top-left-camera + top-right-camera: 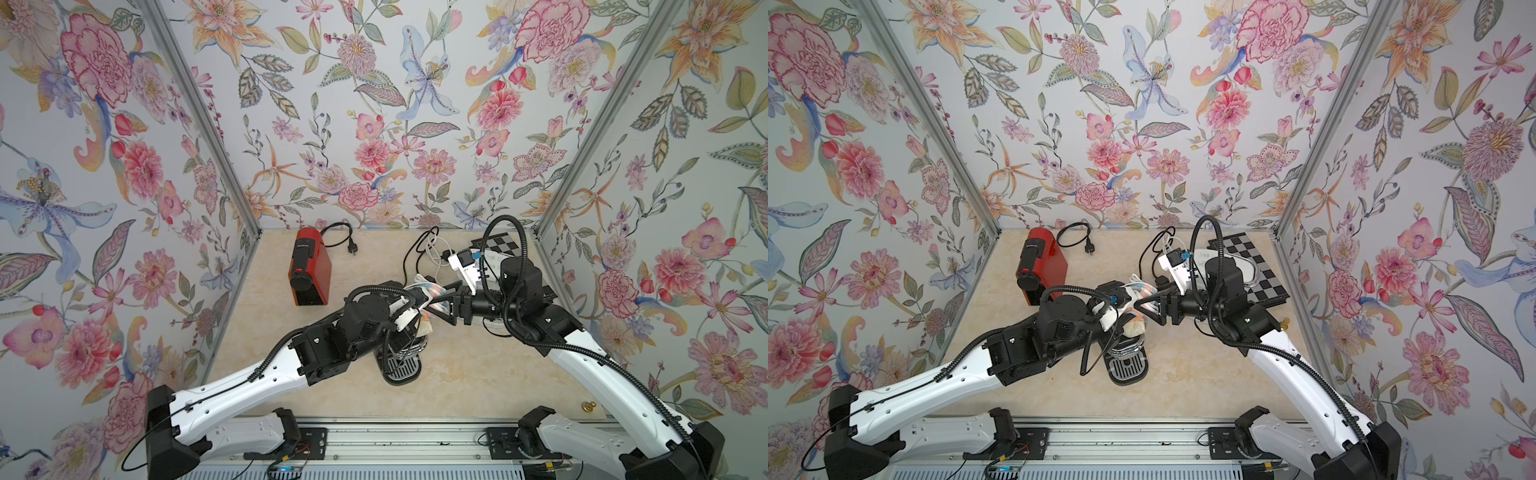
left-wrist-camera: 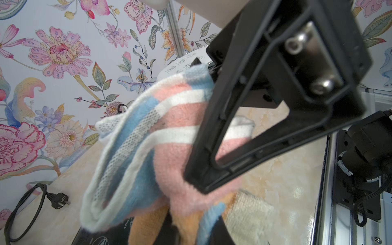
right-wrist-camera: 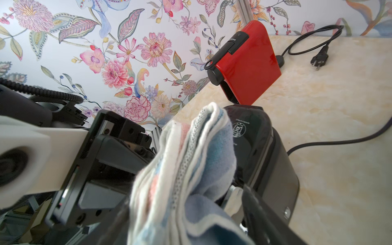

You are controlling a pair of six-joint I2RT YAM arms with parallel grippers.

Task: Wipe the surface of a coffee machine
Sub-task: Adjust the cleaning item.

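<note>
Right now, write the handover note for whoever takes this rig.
Left gripper: jaws shut on the striped cloth.
Right gripper: jaws either side of the same cloth; grip unclear.
Both meet above the dark coffee machine; the red coffee machine stands apart, farther back.
Done: cloth lifted. Whether any wiping has happened cannot be told.
To do: settle which arm holds the cloth, then wipe the machine's surface.

A bunched cloth (image 2: 148, 148) (pink, blue, white and orange stripes) is pinched in the left gripper's (image 1: 424, 301) closed jaws, its free end between the right gripper's (image 1: 438, 301) 2 jaws. The black coffee machine (image 3: 265, 148) stands upright just below both.
</note>
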